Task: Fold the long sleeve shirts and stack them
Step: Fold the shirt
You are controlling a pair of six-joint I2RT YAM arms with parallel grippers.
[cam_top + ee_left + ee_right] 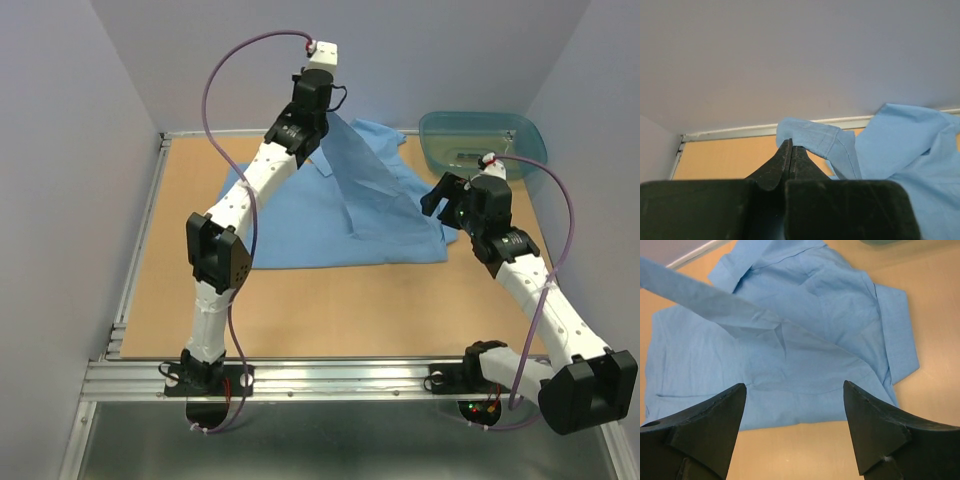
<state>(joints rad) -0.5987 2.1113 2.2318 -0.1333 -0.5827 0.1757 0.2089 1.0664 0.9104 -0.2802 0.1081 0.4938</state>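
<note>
A light blue long sleeve shirt [300,225] lies spread on the tan table, collar end toward the right. My left gripper [323,120] is raised over the shirt's far edge and shut on the sleeve's cuff [812,136]. The sleeve [365,170] stretches taut from there down to the shirt's right side. In the left wrist view the jaws [790,143] are pressed together on the cuff's edge. My right gripper [438,198] hovers at the shirt's right edge, open, with nothing between its fingers. Its wrist view looks down on the shirt [805,350], with the gripper [795,390] over the near edge and the lifted sleeve [705,300] crossing above.
A translucent teal tub [482,140] stands at the back right corner, close behind my right arm. A metal rail [140,230] edges the table, and grey walls stand on three sides. Bare table [340,310] shows in front of the shirt.
</note>
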